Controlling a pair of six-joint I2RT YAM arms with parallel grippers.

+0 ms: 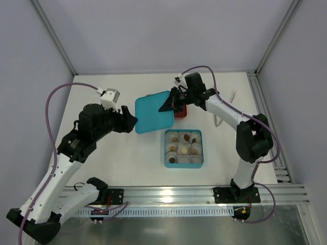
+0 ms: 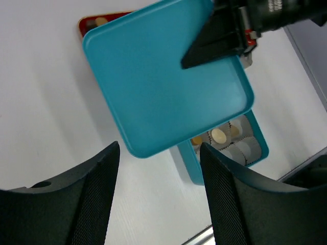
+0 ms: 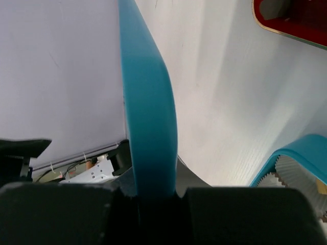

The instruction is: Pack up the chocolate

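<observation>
Jaws of the right gripper (image 1: pixel 167 106) pinch one edge of the teal lid (image 1: pixel 152 113), holding it clear of the bench (image 1: pixel 133 163) and partly over the red tray (image 1: pixel 180 114). Jaws of the left gripper (image 1: pixel 133 122) stand spread just beside the lid's opposite edge, apart from it. Chocolate (image 1: pixel 186 138) pieces sit in white paper cups (image 1: pixel 196 149) inside the open teal box (image 1: pixel 165 149).

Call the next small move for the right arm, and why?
Probably swing the right gripper toward the teal box to centre the teal lid over it. The lid is clamped by its edge, the left gripper is open and clear, and chocolate sits in the uncovered cups.
</observation>
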